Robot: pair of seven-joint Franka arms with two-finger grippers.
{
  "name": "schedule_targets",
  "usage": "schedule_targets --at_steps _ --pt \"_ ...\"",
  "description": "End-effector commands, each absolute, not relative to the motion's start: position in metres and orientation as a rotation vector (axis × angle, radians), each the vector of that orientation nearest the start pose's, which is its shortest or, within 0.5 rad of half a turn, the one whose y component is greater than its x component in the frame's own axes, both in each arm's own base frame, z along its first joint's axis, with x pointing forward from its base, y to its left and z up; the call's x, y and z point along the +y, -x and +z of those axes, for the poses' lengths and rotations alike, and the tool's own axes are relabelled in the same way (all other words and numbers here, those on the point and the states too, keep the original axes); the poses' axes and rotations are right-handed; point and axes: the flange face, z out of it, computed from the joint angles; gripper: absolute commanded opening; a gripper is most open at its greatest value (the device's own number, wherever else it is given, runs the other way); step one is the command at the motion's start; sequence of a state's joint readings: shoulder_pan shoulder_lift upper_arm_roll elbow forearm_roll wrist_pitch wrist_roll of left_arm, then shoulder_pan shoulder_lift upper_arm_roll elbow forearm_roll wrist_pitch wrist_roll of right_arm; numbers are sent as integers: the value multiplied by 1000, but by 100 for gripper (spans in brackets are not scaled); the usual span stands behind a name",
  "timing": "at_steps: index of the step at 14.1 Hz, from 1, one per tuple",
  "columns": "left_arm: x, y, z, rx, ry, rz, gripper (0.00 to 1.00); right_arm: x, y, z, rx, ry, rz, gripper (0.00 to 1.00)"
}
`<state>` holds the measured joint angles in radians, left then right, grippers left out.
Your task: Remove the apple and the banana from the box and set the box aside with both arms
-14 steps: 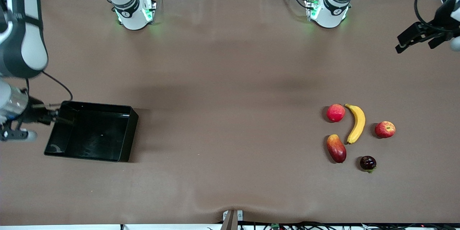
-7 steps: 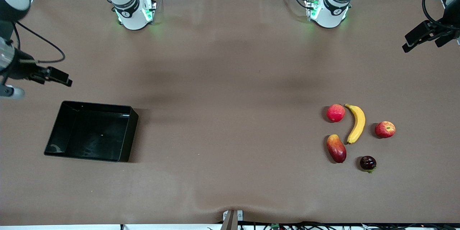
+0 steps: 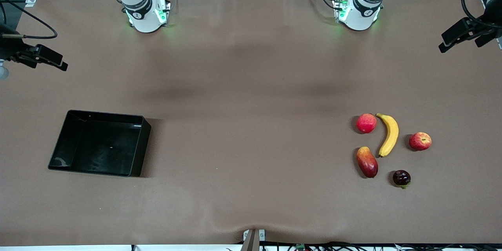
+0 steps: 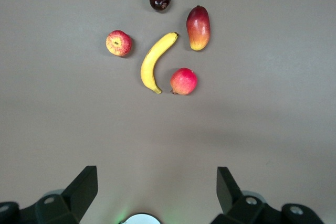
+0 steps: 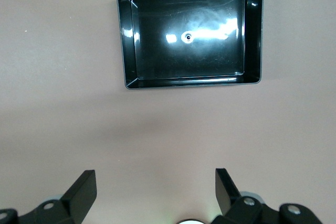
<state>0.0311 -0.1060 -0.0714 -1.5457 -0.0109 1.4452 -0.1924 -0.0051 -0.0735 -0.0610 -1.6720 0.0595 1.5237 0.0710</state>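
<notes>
The black box [image 3: 100,144] lies empty toward the right arm's end of the table and shows in the right wrist view [image 5: 253,35]. The yellow banana [image 3: 389,134] and the red apple with yellowish patches [image 3: 420,141] lie toward the left arm's end, and both show in the left wrist view, banana [image 4: 155,61] and apple [image 4: 119,43]. My right gripper [image 3: 57,62] is open and empty, up over the table edge at its end. In its own view [image 5: 156,184] the jaws stand wide apart. My left gripper [image 3: 445,46] is open and empty, high over the table edge at its end, seen wide apart in its own view [image 4: 157,182].
A plain pinkish-red fruit [image 3: 366,122], a red-orange mango [image 3: 367,161] and a small dark fruit [image 3: 401,177] lie round the banana. The arm bases [image 3: 147,11] [image 3: 357,10] stand along the edge farthest from the front camera. Brown cloth covers the table.
My right gripper has left the box's end wall, risen and moved off toward the table edge. The box has stayed put. My left gripper has shifted slightly outward.
</notes>
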Motion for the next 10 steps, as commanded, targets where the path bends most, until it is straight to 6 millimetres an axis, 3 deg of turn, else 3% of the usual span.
schedule_targets --at_steps 1,3,6,10 --pt "-23 -508 684 -231 3139 11 100 -26 -519 616 221 3099 89 100" --pt "-24 -509 686 -224 3140 6 100 -37 -519 617 238 3104 84 100" --pt "-21 -509 688 -226 3141 -1 100 -32 -513 618 234 3120 151 100" --pt "-21 -518 674 -232 3138 42 100 -36 -502 638 233 3118 164 100"
